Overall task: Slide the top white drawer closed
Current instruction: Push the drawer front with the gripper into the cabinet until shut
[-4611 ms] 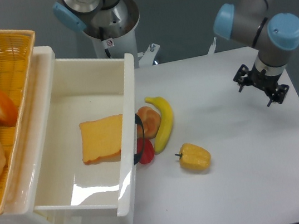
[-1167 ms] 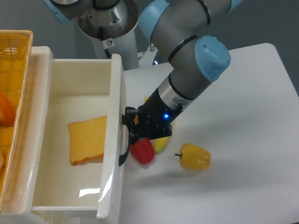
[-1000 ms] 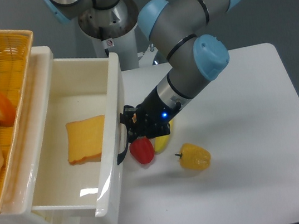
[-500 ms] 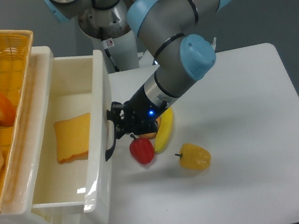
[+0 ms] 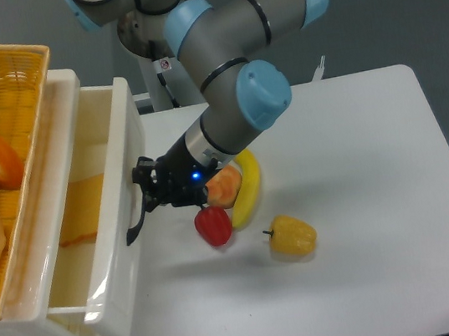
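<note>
The top white drawer (image 5: 116, 205) of the glossy white cabinet stands only a narrow way out. A yellow slice of toast (image 5: 82, 213) shows in the strip of tray still open. My gripper (image 5: 148, 190) presses against the drawer's front panel at its black arched handle (image 5: 138, 221). The fingers are dark and small against the handle, so their state is unclear.
A yellow woven basket (image 5: 6, 91) with food sits on top of the cabinet. Just right of the drawer front lie a red pepper (image 5: 214, 225), a peach (image 5: 222, 187), a banana (image 5: 247, 186) and a yellow pepper (image 5: 291, 236). The arm's base (image 5: 154, 26) stands behind.
The drawer has slid left into the cabinet, pushed by my gripper, which travelled left with it. Less of the toast and tray now shows.
</note>
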{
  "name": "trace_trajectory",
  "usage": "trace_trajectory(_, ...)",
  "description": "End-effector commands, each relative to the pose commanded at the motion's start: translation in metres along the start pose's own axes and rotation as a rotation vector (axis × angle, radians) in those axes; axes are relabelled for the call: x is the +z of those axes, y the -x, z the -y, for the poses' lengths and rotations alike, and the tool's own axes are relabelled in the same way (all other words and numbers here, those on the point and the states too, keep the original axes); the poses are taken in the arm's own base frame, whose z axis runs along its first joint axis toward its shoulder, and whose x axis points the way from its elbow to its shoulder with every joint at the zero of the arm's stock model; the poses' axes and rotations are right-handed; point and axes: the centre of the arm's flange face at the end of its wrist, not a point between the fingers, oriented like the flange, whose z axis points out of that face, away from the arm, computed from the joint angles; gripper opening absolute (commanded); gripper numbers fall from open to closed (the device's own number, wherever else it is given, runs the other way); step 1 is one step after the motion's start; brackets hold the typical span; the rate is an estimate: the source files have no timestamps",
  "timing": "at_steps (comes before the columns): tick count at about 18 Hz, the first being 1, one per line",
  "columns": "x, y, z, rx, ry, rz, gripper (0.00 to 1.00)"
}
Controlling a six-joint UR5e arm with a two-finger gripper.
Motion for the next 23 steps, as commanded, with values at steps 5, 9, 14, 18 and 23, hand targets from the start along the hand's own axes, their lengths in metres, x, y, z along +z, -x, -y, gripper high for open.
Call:
trace_trajectory(5, 0.015, -0.013, 0.003, 0.018, 0.026, -0.005, 0.0)
trace_trajectory(9, 0.028, -0.021, -0.002, 0.025, 0.047, -0.014, 0.0)
trace_trajectory(14, 0.028, -0.022, -0.002, 0.024, 0.05, -0.014, 0.0)
trace_trajectory(18, 0.025, -0.025, -0.002, 0.012, 0.044, -0.012, 0.0)
trace_trajectory(23, 0.027, -0.026, -0.001, 0.018, 0.046, -0.013, 0.0)
